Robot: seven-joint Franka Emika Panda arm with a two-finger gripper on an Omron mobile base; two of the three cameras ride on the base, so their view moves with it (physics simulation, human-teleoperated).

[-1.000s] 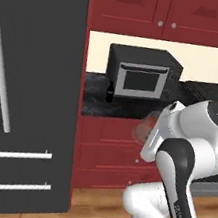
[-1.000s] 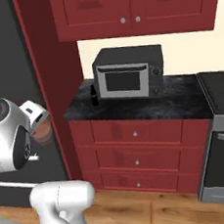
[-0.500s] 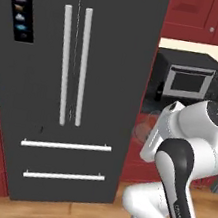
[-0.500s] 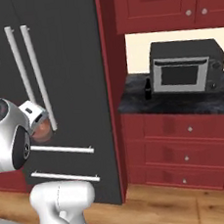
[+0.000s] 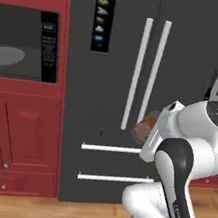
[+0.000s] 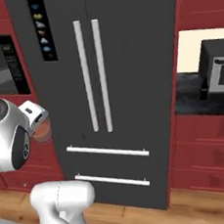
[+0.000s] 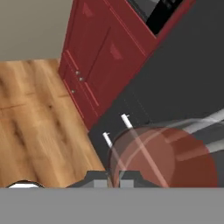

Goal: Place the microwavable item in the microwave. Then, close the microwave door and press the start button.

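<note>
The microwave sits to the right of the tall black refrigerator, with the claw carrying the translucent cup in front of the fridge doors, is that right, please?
Not quite: the microwave sits to the left of the tall black refrigerator, as the left base view shows. The rest holds: the claw carries the translucent cup in front of the fridge doors.

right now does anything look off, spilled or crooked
Nothing stands out. The cup with reddish contents sits in the shut jaws of the gripper, nothing spilled. The microwave shows its grey interior, and the fridge doors are shut and straight.
</note>
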